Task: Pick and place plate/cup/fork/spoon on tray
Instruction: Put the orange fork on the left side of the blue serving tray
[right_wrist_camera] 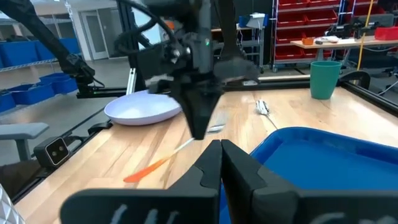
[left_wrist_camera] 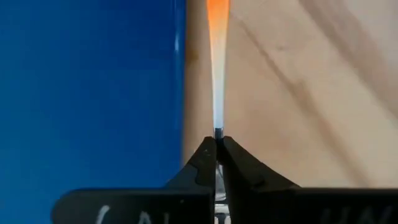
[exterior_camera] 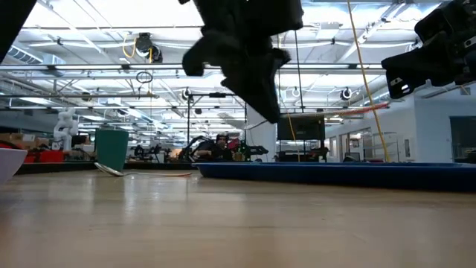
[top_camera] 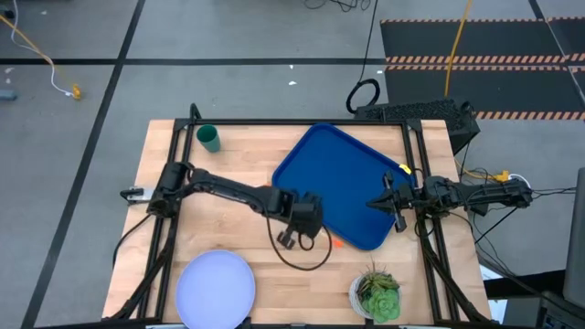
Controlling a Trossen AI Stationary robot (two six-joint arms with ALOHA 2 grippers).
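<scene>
My left gripper [top_camera: 294,236] hangs just off the blue tray's [top_camera: 338,174] near-left rim, shut on an orange-handled utensil [right_wrist_camera: 158,163]. Whether it is the fork or the spoon I cannot tell. A second utensil [right_wrist_camera: 264,107] lies flat on the table near the dark green cup [top_camera: 209,137], which stands at the far left. The pale plate [top_camera: 215,285] rests on the table at the near left. My right gripper [top_camera: 379,203] is shut and empty above the tray's right part. My left gripper pinches the utensil's thin metal neck [left_wrist_camera: 216,127] between its two fingers, coming from above and pointing down. The silver end [right_wrist_camera: 216,129] sticks out on one side. The orange handle [left_wrist_camera: 217,25] slants away and down on the other. Whether the handle's tip [top_camera: 336,242] touches the table I cannot tell.
A white pot with a green plant [top_camera: 377,294] stands at the near right, close to the tray's near corner. A black cable hangs in a loop from my left arm. Bare wood lies between the plate and the tray.
</scene>
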